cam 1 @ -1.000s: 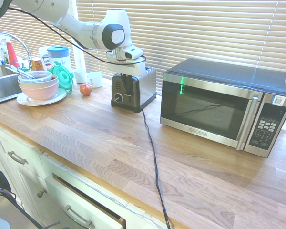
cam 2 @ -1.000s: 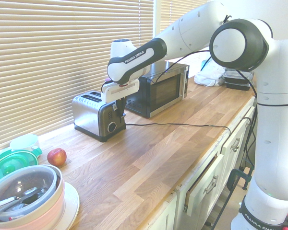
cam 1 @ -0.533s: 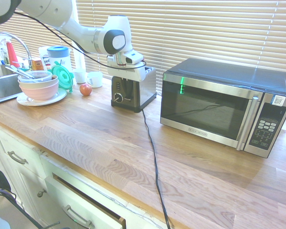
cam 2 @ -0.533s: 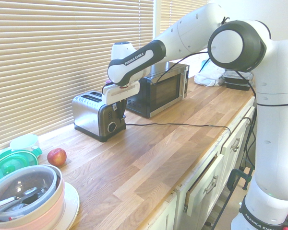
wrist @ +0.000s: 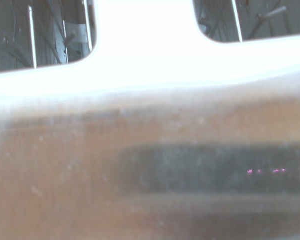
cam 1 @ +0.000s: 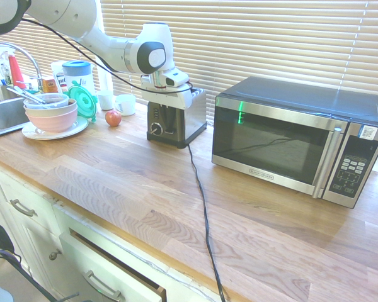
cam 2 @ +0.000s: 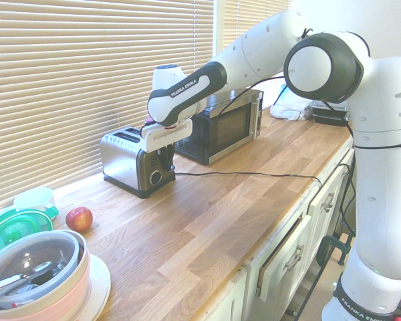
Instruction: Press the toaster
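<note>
Pressing the toaster point(cam 1: 193, 117) | tool point(cam 2: 166, 159) closed, poised at the black control end | lever best pushed straight down, centred, until latched; sideways slip to be avoided

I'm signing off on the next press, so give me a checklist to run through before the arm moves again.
- Toaster upright on the counter: ok
- Fingers shut for pressing: ok
- Fingers at the toaster's control end, by the knob: ok
- Lever fully down: cannot tell, the fingers and hand hide it
- Power cord out from under the fingers: ok, it runs away across the counter
- Apple away from the fingers: ok, it sits apart from the toaster
</note>
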You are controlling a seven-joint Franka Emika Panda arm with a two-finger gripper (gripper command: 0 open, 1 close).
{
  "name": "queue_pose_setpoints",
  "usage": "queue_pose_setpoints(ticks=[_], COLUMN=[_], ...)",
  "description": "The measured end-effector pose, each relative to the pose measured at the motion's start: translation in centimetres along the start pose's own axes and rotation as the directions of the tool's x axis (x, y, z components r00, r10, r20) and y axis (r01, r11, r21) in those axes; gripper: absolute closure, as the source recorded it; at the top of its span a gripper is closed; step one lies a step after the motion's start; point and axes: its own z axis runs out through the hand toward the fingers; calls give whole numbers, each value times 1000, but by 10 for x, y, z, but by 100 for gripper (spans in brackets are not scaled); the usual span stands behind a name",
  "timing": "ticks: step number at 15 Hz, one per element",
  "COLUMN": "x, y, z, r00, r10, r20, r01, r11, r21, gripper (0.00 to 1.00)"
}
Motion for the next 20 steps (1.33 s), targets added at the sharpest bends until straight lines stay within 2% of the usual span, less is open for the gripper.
queue_pose_setpoints(ticks=[3,6,10,15,20], x=[1,2,-25,-59,-107], y=[4,20,50,70,120], z=[-10,-49,-81,-38,-12], r00=[1000,998,995,998,998], r10=[5,19,10,-11,-23], r20=[-7,-59,-95,-56,-56], r01=[-5,-16,-2,14,26], r11=[1000,999,996,998,998], r21=[6,52,85,56,53], gripper=[100,100,100,100,100])
